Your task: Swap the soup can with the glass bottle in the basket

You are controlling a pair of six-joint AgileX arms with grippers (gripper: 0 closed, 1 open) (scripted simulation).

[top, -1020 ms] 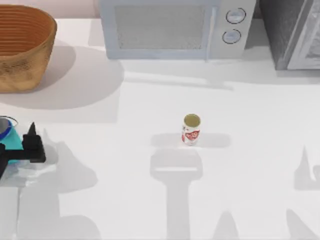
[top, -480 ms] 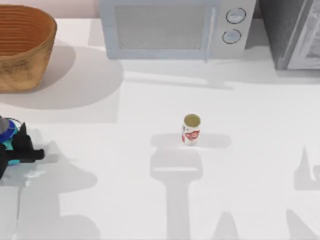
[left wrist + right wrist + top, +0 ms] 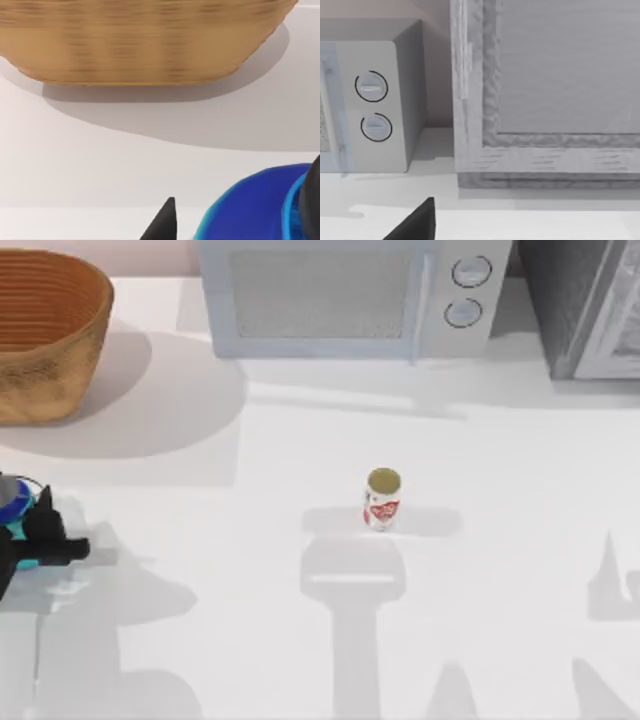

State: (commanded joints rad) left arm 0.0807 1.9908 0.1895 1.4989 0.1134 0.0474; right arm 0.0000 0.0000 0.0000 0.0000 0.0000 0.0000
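top view: left pincer [image 3: 38, 536], black, sits at the far left edge of the white bench [image 3: 300, 640], fingers pinching the small teal-blue glass bottle with the dark blue top [image 3: 14, 505]. the bottle is out of the large round woven wicker basket [image 3: 70, 360], which stands well apart at the back left corner; its inside is cut off by the frame, so i cannot tell what it holds. small red-and-white soup can with a dull gold top [image 3: 382, 498] stands upright near mid-bench, alone, in front of the pale grey microwave [image 3: 350, 295].

left wrist view: one dark finger [image 3: 162, 222] beside the bottle's blue body [image 3: 250, 210], the basket's tan wall [image 3: 140, 45] ahead across bare bench. whether the bottle's base touches the bench cannot be made out.

right wrist view: right pincer parked, one dark finger [image 3: 415, 222] low in frame, facing the microwave's dials [image 3: 372, 107] and a grey cabinet [image 3: 545, 90]; cannot tell if spread or pressed together.

judgement: step in hand looks like picking the bottle up off the bench, so it can be carried.
- keep the bottle upright, lift until the base is clear of the bench.
- spread the fingers only once it is carried over and settled, then lift straight up so a finger does not tip it.
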